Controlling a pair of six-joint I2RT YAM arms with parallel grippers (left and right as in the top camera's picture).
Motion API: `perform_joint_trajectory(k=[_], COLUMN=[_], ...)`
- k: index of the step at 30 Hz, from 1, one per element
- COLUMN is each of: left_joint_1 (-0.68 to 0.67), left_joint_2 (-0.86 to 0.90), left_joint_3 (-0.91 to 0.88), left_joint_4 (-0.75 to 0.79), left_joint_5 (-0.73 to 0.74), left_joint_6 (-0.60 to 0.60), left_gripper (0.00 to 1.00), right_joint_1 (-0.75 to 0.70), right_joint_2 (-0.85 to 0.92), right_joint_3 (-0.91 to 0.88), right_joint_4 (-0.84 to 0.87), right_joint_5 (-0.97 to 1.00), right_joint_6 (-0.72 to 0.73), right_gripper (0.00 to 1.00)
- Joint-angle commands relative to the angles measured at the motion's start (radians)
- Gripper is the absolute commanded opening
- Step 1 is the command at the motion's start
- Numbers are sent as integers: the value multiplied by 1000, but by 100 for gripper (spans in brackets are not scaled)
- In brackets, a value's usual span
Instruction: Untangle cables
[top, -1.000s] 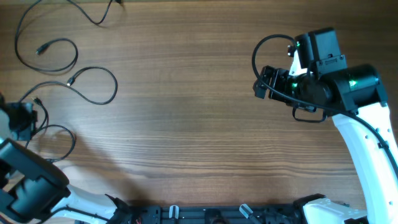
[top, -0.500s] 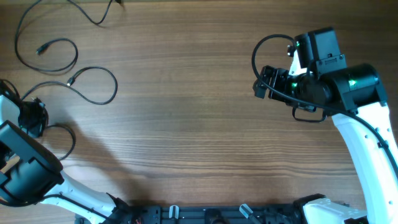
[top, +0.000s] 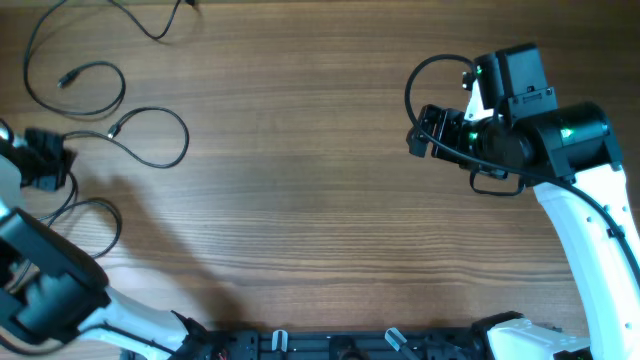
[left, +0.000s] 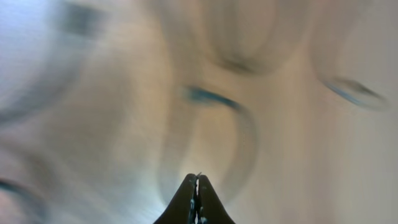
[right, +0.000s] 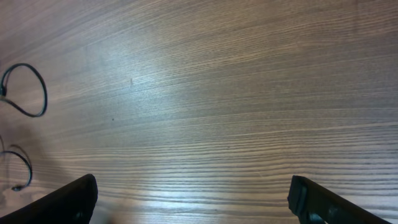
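Several thin black cables lie at the table's far left: a loop (top: 77, 88), one with a plug end curving right (top: 160, 135), and one at the far edge (top: 150, 30). My left gripper (top: 45, 160) is at the left edge. In the blurred left wrist view its jaws (left: 198, 186) are pressed shut, with nothing at the tips. My right gripper (top: 420, 130) hovers at the right, wide open and empty (right: 199, 199). Far cable loops (right: 25, 90) show in its view.
Bare wooden tabletop (top: 300, 200) lies between the arms. The right arm's thicker black cable (top: 430, 75) loops above its wrist. The arm bases stand along the near edge (top: 340, 345).
My left gripper has moved toward the far side along the left edge and has closed. The loop behind it has not shifted. The right arm has not moved.
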Motion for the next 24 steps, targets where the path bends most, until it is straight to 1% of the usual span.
perform_joint_trajectory(k=[1, 2, 3, 4, 5, 6, 7, 8, 9, 10, 12, 16, 20, 24], left_joint_1=[-179, -236, -320, -427, -514, -602, -686, -765, -851, -929, -1003, -1035, -1034, -1035], left_joint_2=[-164, -179, -189, -189, -183, -174, -164, -152, -137, -123, -117, -117, -117, -117], left_joint_3=[32, 32, 32, 32, 32, 32, 32, 32, 32, 32, 32, 32, 32, 32], left_joint_4=[-14, -20, -29, -45, -66, -87, -105, -117, -123, -123, -122, -123, -129, -130], left_joint_5=[273, 265, 236, 174, 94, -10, -114, -210, -296, -330, -329, -330, -348, -347], left_joint_6=[170, 202, 233, 259, 265, 265, 264, 264, 247, 208, 168, 163, 177, 177], left_gripper=[11, 17, 27, 50, 62, 68, 77, 100, 100, 100, 100, 100, 100, 100], right_joint_1=[-3, -3, -3, -3, -3, -3, -3, -3, -3, -3, -3, -3, -3, -3], right_joint_2=[8, 8, 8, 8, 8, 8, 8, 7, 2, -8, -38, -143, -310, -514], right_joint_3=[-8, -8, -8, -8, -8, -8, -8, -8, -8, -8, -8, -8, -8, -31], right_joint_4=[5, 4, 1, -6, -11, -19, -26, -29, -33, -35, -49, -86, -159, -212], right_joint_5=[-16, -24, -29, -28, -28, -27, -28, -27, -28, -27, -22, 45, 69, 154], right_joint_6=[11, 10, 10, 9, 9, 7, -1, -3, -3, -3, -3, 13, 12, 12], right_gripper=[100, 100, 100, 100, 100, 99, 100, 100, 100, 100, 100, 100, 100, 100])
